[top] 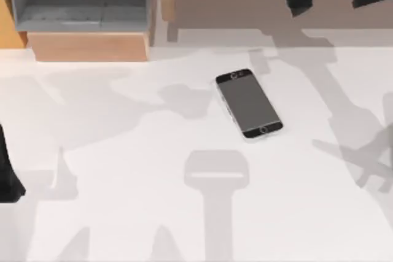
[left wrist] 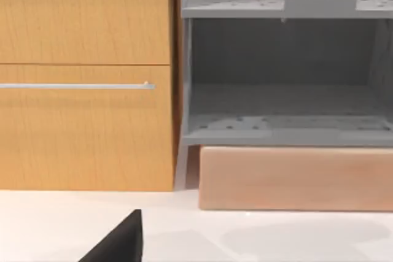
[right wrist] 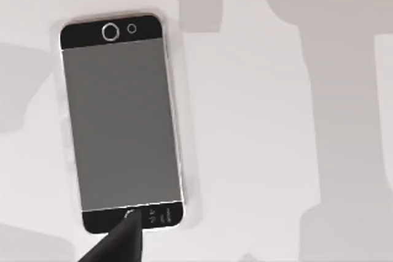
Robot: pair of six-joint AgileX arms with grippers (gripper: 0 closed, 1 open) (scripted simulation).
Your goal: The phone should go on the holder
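One phone (top: 249, 104) flat on white table (top: 123, 213)

Bright, even light; soft grey shadows (slightly blurred) cross the table (top: 123, 213).

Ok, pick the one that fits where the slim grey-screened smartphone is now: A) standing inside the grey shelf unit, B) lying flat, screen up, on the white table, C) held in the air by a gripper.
B: the slim grey-screened smartphone lies flat, screen up, on the white table.
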